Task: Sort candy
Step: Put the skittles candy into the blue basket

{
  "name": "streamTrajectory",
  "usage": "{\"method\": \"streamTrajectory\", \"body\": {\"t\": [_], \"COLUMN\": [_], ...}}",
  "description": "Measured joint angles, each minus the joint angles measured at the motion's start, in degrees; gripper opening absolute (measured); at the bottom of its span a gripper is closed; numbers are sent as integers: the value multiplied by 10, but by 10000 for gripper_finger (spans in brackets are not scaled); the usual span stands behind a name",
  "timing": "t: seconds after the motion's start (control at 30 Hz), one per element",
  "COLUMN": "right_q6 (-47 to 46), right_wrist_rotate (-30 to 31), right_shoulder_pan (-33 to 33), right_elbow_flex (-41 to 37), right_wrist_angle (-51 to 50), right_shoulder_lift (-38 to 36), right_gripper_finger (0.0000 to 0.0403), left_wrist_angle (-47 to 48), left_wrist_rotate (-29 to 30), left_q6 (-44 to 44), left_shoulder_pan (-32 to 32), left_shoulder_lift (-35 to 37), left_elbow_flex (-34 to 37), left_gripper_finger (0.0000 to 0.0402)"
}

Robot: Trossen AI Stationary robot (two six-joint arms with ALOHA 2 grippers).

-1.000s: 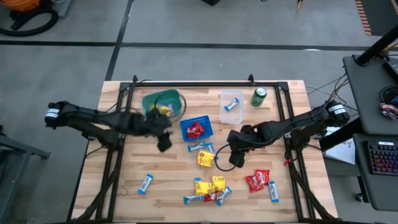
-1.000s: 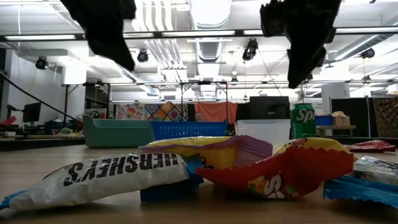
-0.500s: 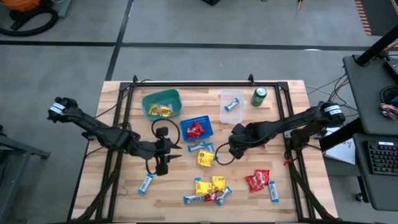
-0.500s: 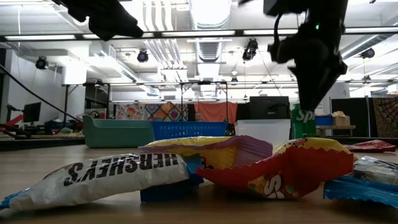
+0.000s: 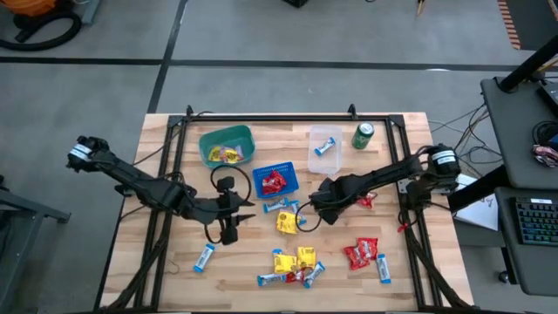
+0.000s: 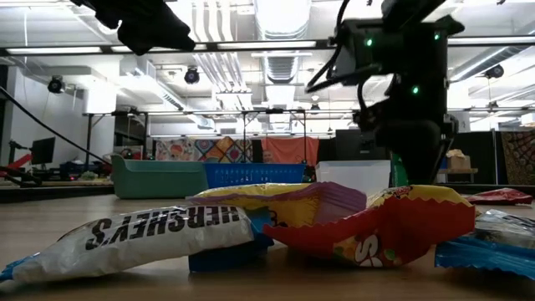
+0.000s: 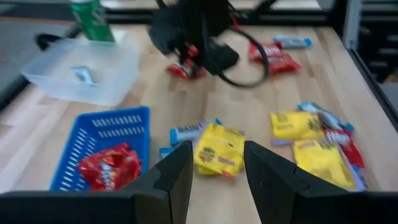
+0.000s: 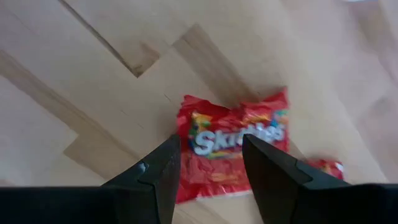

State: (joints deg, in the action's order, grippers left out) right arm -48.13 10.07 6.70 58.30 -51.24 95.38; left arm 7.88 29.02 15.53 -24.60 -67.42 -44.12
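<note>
1. Right gripper (image 5: 316, 199) hangs over the middle of the table with its fingers part open and nothing between them; in the right wrist view a red Skittles pack (image 8: 231, 151) lies flat on the wood directly ahead of the two fingertips, apart from them.
2. Risk, as I judge it: the pack is thin and slippery, so fingers coming down may press it flat or skid it aside rather than pinch it. A second small red candy (image 8: 321, 167) lies just beyond the pack and could be nudged or caught along with it.
3. Left gripper (image 5: 228, 228) hovers to the left of centre, also open and empty. From its wrist view a yellow pack (image 7: 217, 149) sits just ahead between the fingers, a blue-and-white bar (image 7: 190, 130) touching its far side, and the blue basket (image 7: 122, 122) with red candy to one side.
4. The right gripper points down at the Skittles pack and the left toward the central cluster, quite near each other; reaching for it together could bring the arms into contact or scatter the candies.
5. Other candy lies nearer the table's front edge (image 5: 295, 266), well apart from both grippers.
</note>
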Motion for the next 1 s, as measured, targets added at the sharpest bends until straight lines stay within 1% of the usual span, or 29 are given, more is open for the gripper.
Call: {"method": "streamTrajectory", "body": {"t": [0.13,0.23,0.33,0.47,0.53,0.67,0.77,0.9,1.0], "right_q6": [11,16,27,49,61,85,95,110,128], "right_wrist_rotate": [0,2,0,4,8,4,4,7,20], "right_shoulder_pan": [0,0,0,-1,-1,-1,-1,-1,-3], "right_elbow_flex": [0,1,2,0,0,-2,-2,-2,-2], "right_wrist_angle": [16,22,28,37,44,45,44,52,84], "right_shoulder_lift": [21,31,36,32,26,2,-30,-76,-110], "right_gripper_finger": [157,135,98,38,19,12,9,9,9], "left_wrist_angle": [-22,-23,-23,-15,-5,42,81,99,99], "left_wrist_rotate": [59,62,62,62,62,61,65,79,88], "left_q6": [11,35,62,112,147,236,296,341,363], "left_shoulder_pan": [0,0,-2,-11,-18,-36,-55,-87,-110], "left_shoulder_lift": [-6,-14,-25,-42,-50,-55,-55,-56,-61], "left_elbow_flex": [0,0,0,0,0,0,0,0,0], "left_gripper_finger": [127,127,127,127,127,127,127,127,127]}}
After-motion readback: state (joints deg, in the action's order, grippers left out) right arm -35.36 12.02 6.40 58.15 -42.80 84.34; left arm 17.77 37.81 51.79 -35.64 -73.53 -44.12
